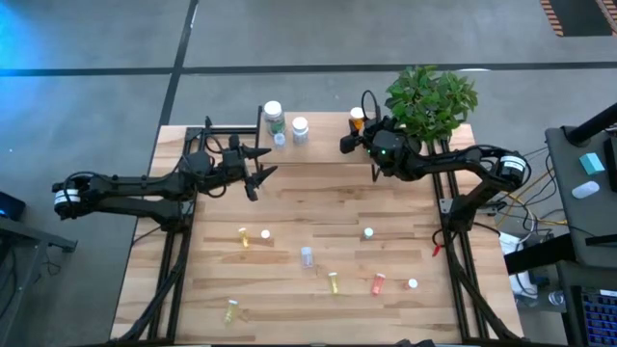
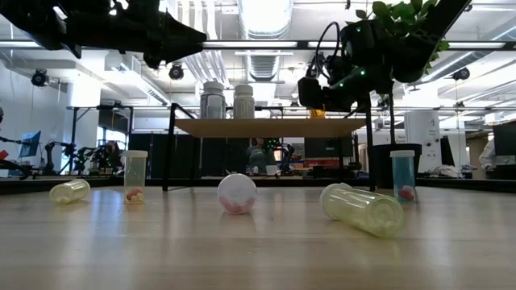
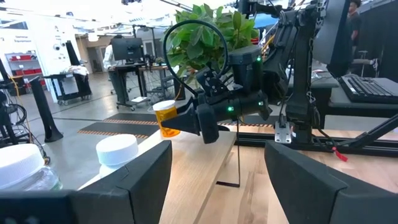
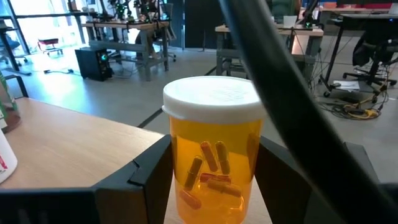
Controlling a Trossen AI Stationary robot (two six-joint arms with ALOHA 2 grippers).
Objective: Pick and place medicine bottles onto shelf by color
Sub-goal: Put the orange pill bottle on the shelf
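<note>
The shelf point(image 1: 323, 149) stands along the table's far edge. On its left part stand two white-capped bottles point(image 1: 274, 112) point(image 1: 300, 126). My right gripper point(image 1: 351, 135) is at the shelf's right part, shut on an orange medicine bottle point(image 4: 214, 155) with a white cap. My left gripper point(image 1: 262, 162) hangs open over the shelf's near edge, just in front of the two white-capped bottles, with nothing between its fingers. Several more bottles lie or stand on the table, among them a yellow one point(image 1: 243, 237), a clear one point(image 1: 307, 255) and an orange-red one point(image 1: 378, 283). My right gripper pinches the orange bottle's round wall point(image 4: 180, 162), just below the cap, between its two fingers. The fingers point(image 4: 146, 177) come level from the table's right side. The bottle stands upright over the shelf board; whether its base rests on the board I cannot tell.
A green potted plant point(image 1: 431, 96) stands just behind my right arm at the shelf's right end. Black frame rails point(image 1: 174, 260) run along the table's left and right sides. Loose bottles point(image 2: 363, 209) are scattered over the table's near half.
</note>
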